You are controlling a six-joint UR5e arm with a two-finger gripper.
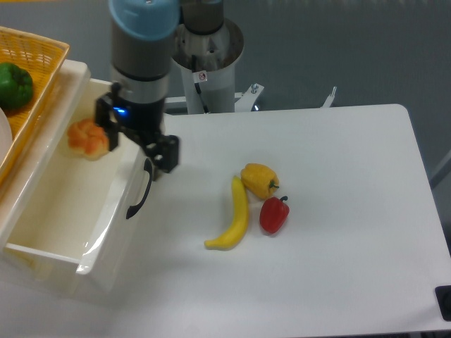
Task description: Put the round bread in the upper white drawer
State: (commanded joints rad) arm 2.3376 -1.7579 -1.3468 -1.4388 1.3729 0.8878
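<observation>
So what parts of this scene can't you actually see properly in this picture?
- Gripper: blurred by its motion, though both fingers show and it is open.
- Upper white drawer: its far right wall is behind the gripper.
- Yellow wicker basket: cut off by the left edge.
- Green pepper: partly cut off at the left edge.
- Round bread: its right side is hidden by the gripper.

Bright, even overhead light, soft shadows under the fruit, glare on the upper white drawer [99, 246], motion blur on the gripper.
</observation>
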